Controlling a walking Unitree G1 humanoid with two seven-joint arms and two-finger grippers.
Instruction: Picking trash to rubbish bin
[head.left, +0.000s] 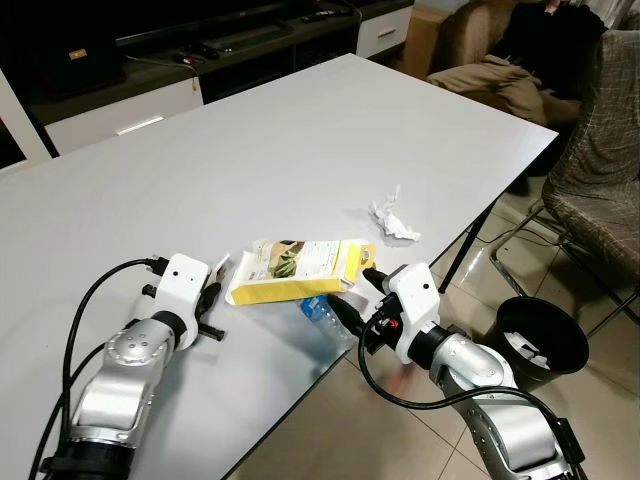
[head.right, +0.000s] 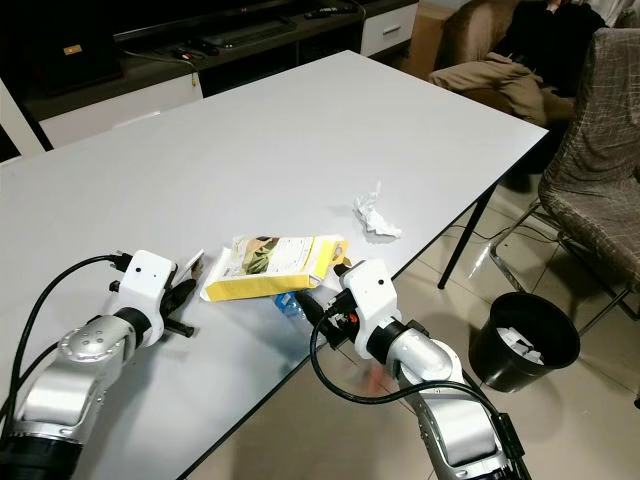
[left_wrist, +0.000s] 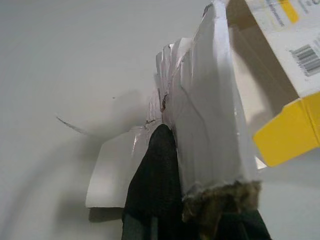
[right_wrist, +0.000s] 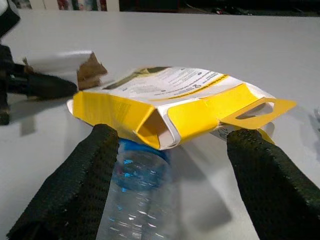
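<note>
A yellow and white carton (head.left: 300, 270) lies flat near the white table's (head.left: 300, 140) front edge. A clear plastic bottle (head.left: 322, 315) lies partly under it. My right gripper (right_wrist: 172, 135) stands open at the table edge, with one finger (right_wrist: 85, 175) on each side of the bottle and the carton's open end. Left of the carton, my left gripper (head.left: 208, 298) is shut on a torn piece of white card (left_wrist: 210, 115), which stands up from the table. A crumpled tissue (head.left: 393, 220) lies farther right on the table.
A black rubbish bin (head.right: 497, 372) holding white scraps stands on the tiled floor to the right of the table. Beyond it is a grey chair (head.left: 600, 150). A person (head.left: 520, 70) sits on a sofa at the back right. A low cabinet (head.left: 130, 100) runs behind the table.
</note>
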